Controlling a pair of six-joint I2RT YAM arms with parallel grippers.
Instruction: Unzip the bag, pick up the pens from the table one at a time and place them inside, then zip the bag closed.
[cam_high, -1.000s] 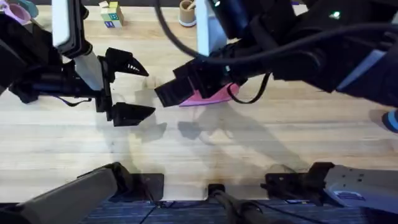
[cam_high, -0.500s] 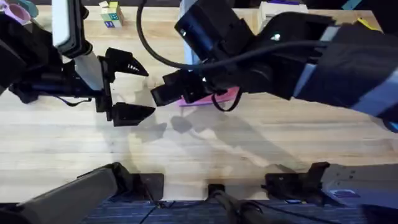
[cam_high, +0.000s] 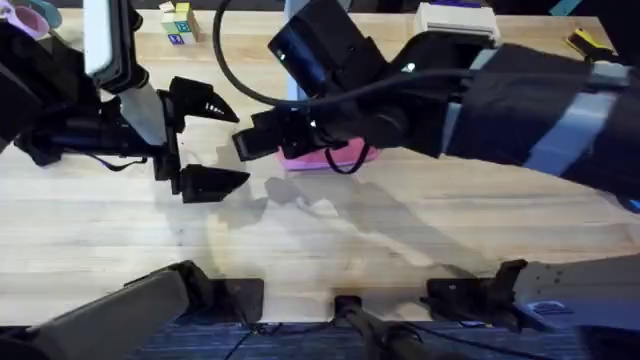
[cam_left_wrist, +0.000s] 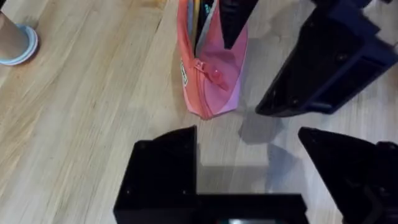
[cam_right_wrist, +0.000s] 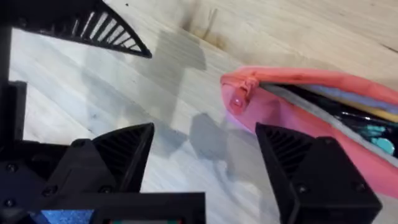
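Note:
The pink bag (cam_high: 335, 157) lies on the table (cam_high: 400, 250) just right of centre, its zipper open. In the right wrist view the bag (cam_right_wrist: 292, 118) shows its closed end and the zipper pull (cam_right_wrist: 238, 101). Thin strips, one yellow, which I take for the pens (cam_right_wrist: 376, 111), lie inside the open mouth. My right gripper (cam_high: 252, 147) reaches across from the right and stands open (cam_right_wrist: 208, 162) over that end of the bag. The left gripper (cam_high: 210, 140) is open too (cam_left_wrist: 255, 171), a little left of the bag (cam_left_wrist: 208, 81), holding nothing.
Coloured blocks (cam_high: 178, 22) sit at the far left of the table, and a white box (cam_high: 455, 18) stands at the far right. A cup on a pale blue base (cam_left_wrist: 12, 43) stands behind the bag. The near half of the table is bare wood.
The right arm has swung further left across the table, bringing its gripper closer to the left gripper. The bag has shifted slightly left. The left arm has not moved.

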